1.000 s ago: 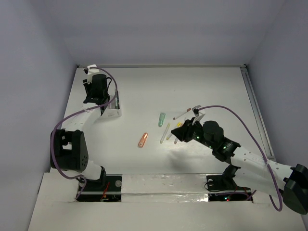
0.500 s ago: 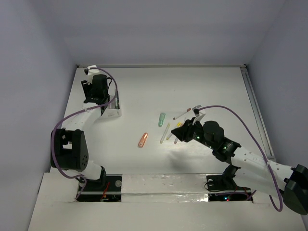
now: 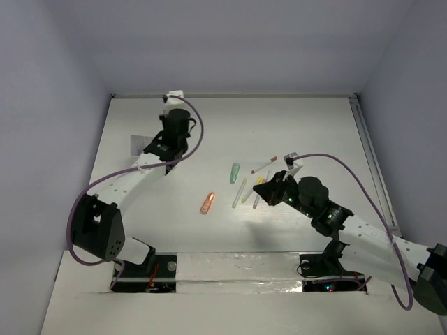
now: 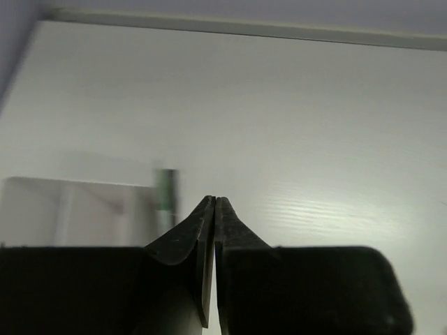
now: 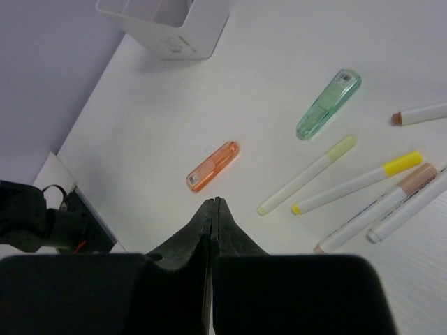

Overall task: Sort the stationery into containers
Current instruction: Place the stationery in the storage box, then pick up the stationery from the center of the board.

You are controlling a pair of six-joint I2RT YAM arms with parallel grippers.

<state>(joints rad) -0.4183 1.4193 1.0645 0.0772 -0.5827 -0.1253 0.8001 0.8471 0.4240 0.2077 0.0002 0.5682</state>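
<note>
The stationery lies loose mid-table: an orange marker (image 3: 207,202) (image 5: 214,166), a green marker (image 3: 235,173) (image 5: 328,105), a pale-yellow-tipped pen (image 5: 306,176), a yellow-capped pen (image 5: 356,183) and brown-tipped pens (image 5: 377,216). The white container (image 3: 140,144) (image 5: 167,28) stands at the back left and shows blurred in the left wrist view (image 4: 70,209) with something green in it. My left gripper (image 3: 167,143) (image 4: 214,199) is shut and empty, just right of the container. My right gripper (image 3: 257,195) (image 5: 213,201) is shut and empty, hovering over the pens well to the right of the orange marker.
Another brown-tipped pen (image 3: 264,165) (image 5: 419,114) lies at the far side of the group. A rail (image 3: 370,160) runs along the table's right edge. The back wall meets the table at its far edge (image 4: 244,28).
The left arm has swung right, off the container, and its jaws have closed. The right gripper's jaws have also closed, and it has hardly moved.
</note>
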